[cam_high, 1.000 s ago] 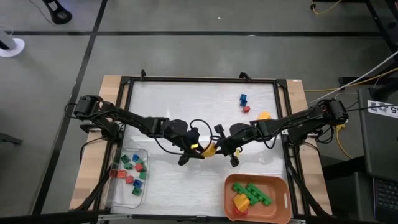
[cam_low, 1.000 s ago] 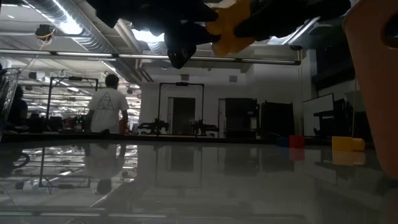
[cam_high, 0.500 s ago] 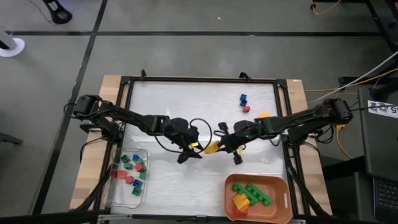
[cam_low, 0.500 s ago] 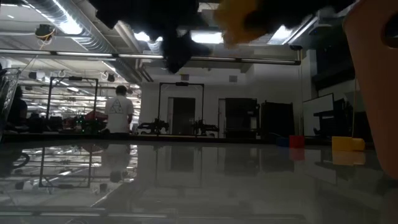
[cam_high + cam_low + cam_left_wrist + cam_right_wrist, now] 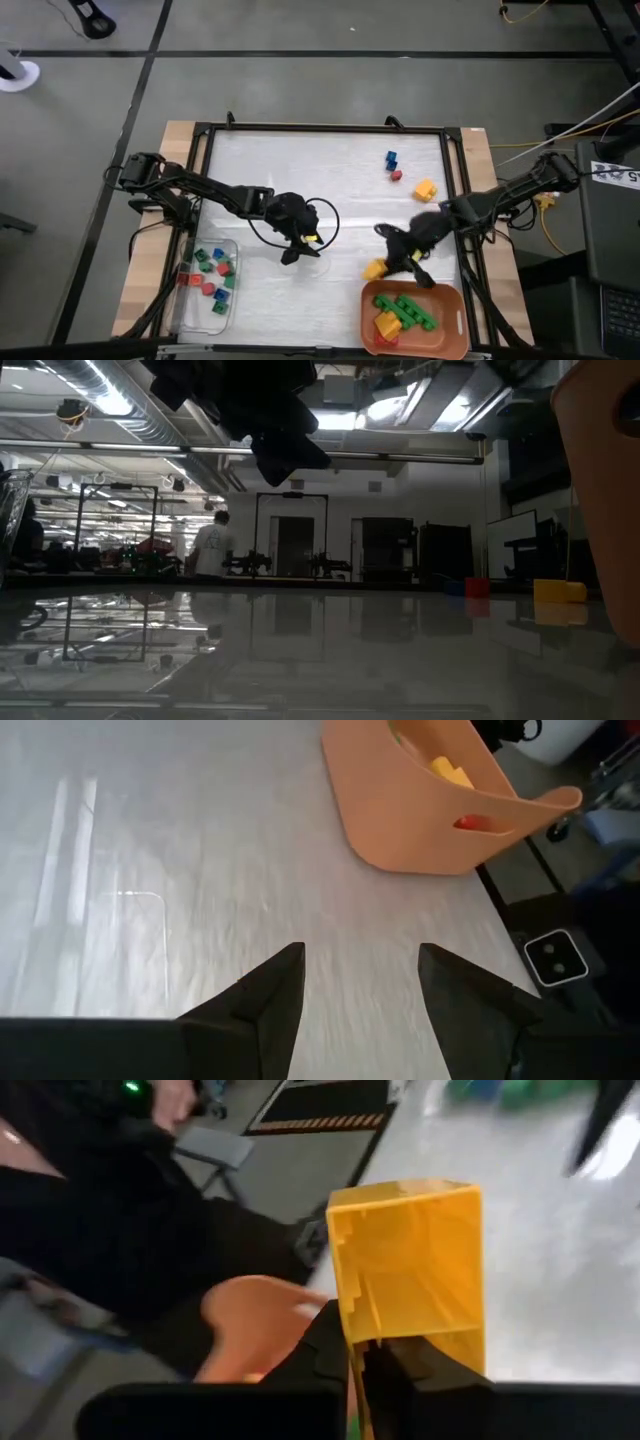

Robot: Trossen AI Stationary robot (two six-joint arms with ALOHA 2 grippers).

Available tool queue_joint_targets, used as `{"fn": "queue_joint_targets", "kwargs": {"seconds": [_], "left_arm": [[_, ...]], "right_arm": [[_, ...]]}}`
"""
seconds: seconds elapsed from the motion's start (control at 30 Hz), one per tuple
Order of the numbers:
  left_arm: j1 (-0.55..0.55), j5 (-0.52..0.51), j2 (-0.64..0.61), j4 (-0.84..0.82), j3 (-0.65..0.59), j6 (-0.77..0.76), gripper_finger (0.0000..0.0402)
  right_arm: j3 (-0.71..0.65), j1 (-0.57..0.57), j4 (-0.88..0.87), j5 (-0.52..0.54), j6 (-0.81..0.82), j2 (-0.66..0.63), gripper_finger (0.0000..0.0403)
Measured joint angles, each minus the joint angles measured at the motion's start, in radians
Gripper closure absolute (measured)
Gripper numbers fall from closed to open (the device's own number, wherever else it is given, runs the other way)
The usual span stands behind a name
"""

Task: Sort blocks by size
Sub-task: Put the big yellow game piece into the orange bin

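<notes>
My right gripper (image 5: 390, 262) is shut on a yellow block (image 5: 375, 269) above the table, just beyond the far left corner of the orange bin (image 5: 452, 300). That bin holds green and yellow long blocks (image 5: 410, 312). My left gripper (image 5: 300, 250) hovers over the table's middle, open, with nothing between its fingers (image 5: 275, 995). Loose blue (image 5: 391, 159), red (image 5: 396, 175) and yellow (image 5: 426, 189) blocks lie at the far right. Small blocks (image 5: 212, 275) lie in the clear tray (image 5: 190, 310) at the near left. My right gripper pinches the yellow block's near end (image 5: 405, 1330) between its two fingers (image 5: 325, 1345). The fingers slant downward, pointing toward the table's near left. The rest of the block sticks out ahead of the fingers, and the whole block is lifted clear of the table.
The orange bin (image 5: 430, 820) stands at the near right corner and the clear tray at the near left. A black frame (image 5: 205, 180) runs around the table. Bare table lies between the arms and toward the far edge. A person (image 5: 212, 545) walks in the room behind.
The yellow block was between both grippers over the middle of the table. My right gripper has carried it toward the near right, toward the orange bin, rolling its wrist. My left gripper has stayed over the middle and now holds nothing.
</notes>
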Motion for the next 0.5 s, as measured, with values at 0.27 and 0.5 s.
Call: {"fn": "queue_joint_targets", "kwargs": {"seconds": [0.27,0.5], "left_arm": [[0.000,0.000,0.000,0.005,0.000,0.033,0.0219],[-0.001,-0.002,0.000,0.006,0.000,0.031,0.0219]], "right_arm": [[-0.001,0.187,-0.035,0.027,0.366,0.008,0.0364],[-0.001,0.248,-0.044,0.082,0.602,0.012,0.0353]]}}
